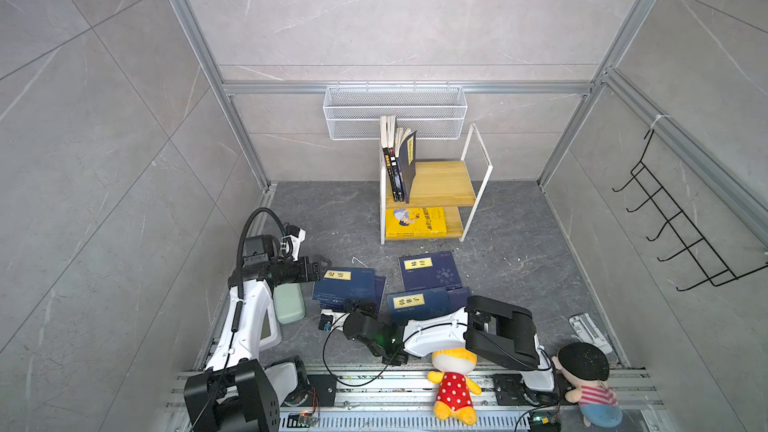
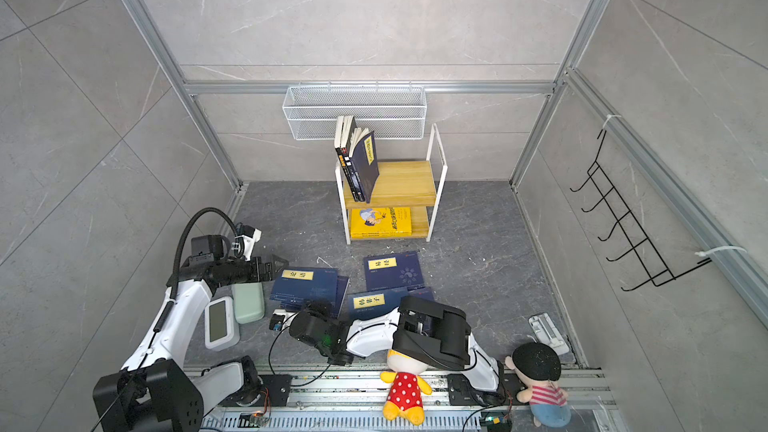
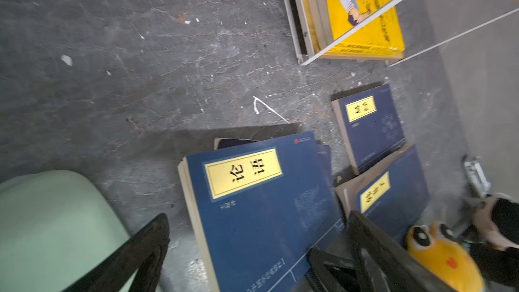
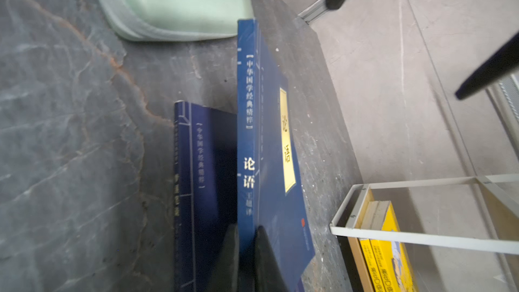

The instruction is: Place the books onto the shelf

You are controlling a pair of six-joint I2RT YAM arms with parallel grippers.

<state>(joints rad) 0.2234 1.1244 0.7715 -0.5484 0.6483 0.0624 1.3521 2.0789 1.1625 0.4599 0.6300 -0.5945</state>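
Note:
The shelf (image 1: 442, 184) stands at the back. Books (image 1: 398, 160) stand on its top board, and a yellow book (image 1: 415, 223) lies flat on the lower board. Navy books lie on the floor: left (image 1: 347, 284), middle (image 1: 430, 270) and near (image 1: 417, 303). My right gripper (image 4: 247, 237) is shut on the spine of the left navy book (image 4: 247, 108), which rests on another navy book (image 4: 202, 178). My left gripper (image 3: 259, 216) is open, its fingers either side of the same book (image 3: 261, 220) at its far left corner (image 1: 326, 263).
A mint green case (image 1: 289, 303) and a white device (image 2: 220, 322) lie by the left arm. Two plush toys (image 1: 453, 384) (image 1: 590, 380) sit on the front rail. A white wire basket (image 1: 395, 112) hangs on the back wall and a black hook rack (image 1: 673, 222) on the right wall.

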